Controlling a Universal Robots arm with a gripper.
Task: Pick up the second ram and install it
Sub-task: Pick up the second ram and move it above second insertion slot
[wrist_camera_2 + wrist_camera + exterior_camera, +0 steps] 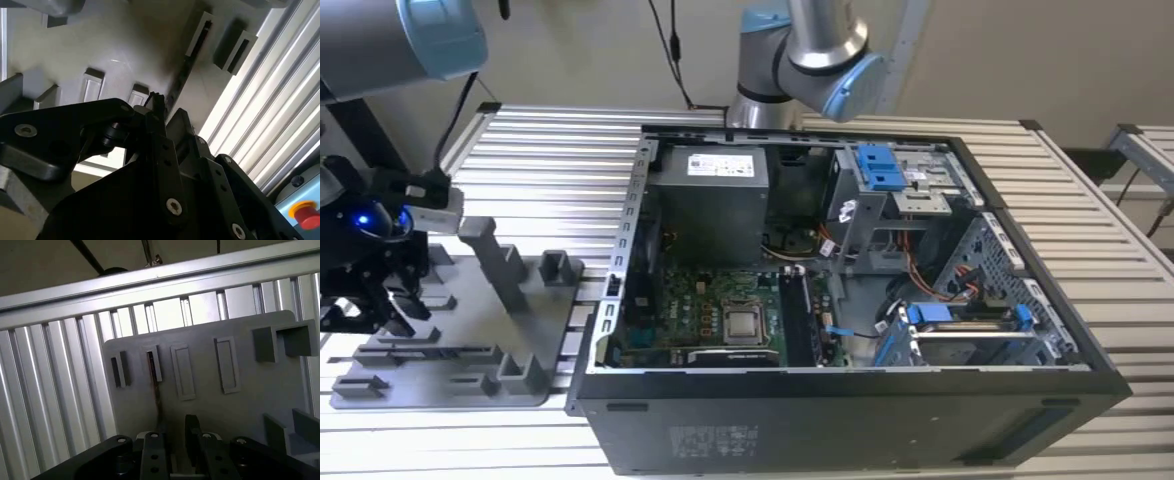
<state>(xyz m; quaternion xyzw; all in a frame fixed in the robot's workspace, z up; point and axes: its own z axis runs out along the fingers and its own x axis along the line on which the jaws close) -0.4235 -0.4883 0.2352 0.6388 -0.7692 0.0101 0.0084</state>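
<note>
The second ram sits at the tips of the end effector, fingers spread, edge-on in a slot of the grey holder tray at the exterior view's lower left. It is not yet lifted, and installation in the open computer case, centre frame, remains.

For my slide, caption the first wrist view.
Gripper close to the second ram, which sits edge-on in the grey holder tray.

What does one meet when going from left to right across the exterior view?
The hand → the tall grey holder block → the left wall of the open computer case → the silver processor chip → the blue drive bracket.
</note>
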